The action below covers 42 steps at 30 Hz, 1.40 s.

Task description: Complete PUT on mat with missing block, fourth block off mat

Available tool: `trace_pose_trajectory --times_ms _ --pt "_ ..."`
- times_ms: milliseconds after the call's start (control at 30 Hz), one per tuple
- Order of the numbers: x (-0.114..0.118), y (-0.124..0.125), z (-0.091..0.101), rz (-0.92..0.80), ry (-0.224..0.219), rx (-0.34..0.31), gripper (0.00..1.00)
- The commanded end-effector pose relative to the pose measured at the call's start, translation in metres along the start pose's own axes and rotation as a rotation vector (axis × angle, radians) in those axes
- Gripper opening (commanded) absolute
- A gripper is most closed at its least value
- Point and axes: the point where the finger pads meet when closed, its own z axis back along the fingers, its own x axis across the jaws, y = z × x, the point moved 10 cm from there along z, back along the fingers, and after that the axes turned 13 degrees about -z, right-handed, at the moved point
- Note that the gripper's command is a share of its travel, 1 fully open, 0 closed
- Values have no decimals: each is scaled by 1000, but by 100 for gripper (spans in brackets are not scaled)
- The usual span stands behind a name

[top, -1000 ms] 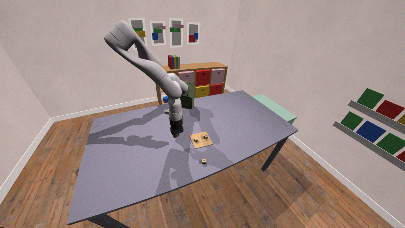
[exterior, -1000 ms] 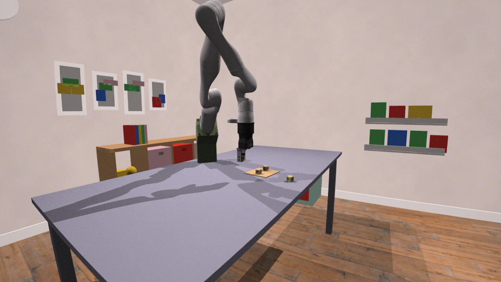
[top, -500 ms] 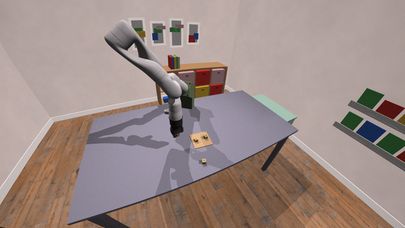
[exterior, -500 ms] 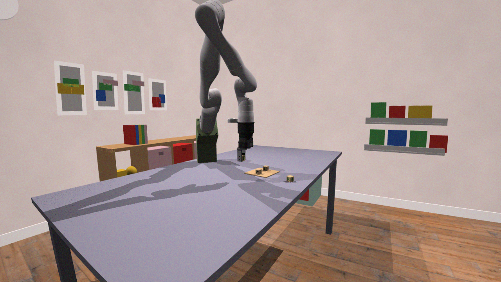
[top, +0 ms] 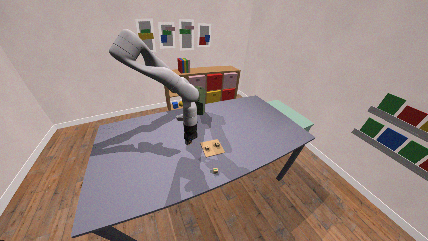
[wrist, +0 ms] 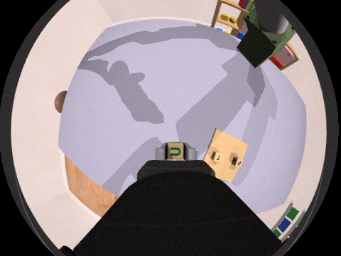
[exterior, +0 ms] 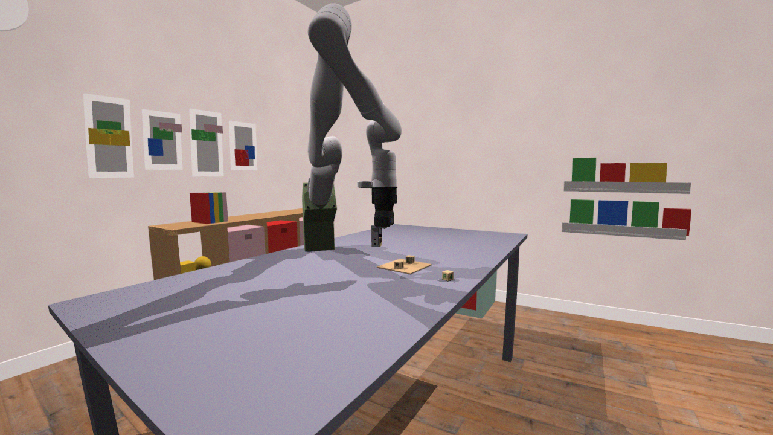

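Note:
My gripper (top: 188, 141) is shut on a small wooden block (wrist: 175, 151) with a green U on its visible face. It holds the block above the table, to the left of the tan mat (top: 212, 147). Two blocks lie on the mat (wrist: 227, 161): one (top: 207, 147) on the left and one (top: 216, 145) on the right, with a gap between them. In the wrist view they read T (wrist: 213, 158) and P (wrist: 235, 161). A fourth block (top: 215, 170) with a green mark lies on the table off the mat, nearer the front edge. The gripper also shows in the exterior view (exterior: 376, 238).
The robot's green base (top: 199, 103) stands at the table's far edge behind the mat. The table's front edge (top: 227, 179) runs close to the fourth block. A mint-green cabinet (top: 290, 114) stands beside the right end of the table.

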Motion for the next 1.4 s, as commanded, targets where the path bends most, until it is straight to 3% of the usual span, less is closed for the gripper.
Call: trace_pose_trajectory --times_ms 0,500,567,967,1367 --pt "10 1 -3 27 -24 11 49" --pt "79 -8 1 595 -26 2 49" --pt "79 -8 1 595 -26 2 49" --pt "143 -15 3 1098 -26 -3 49" --pt "164 -17 4 1260 -26 -5 49"
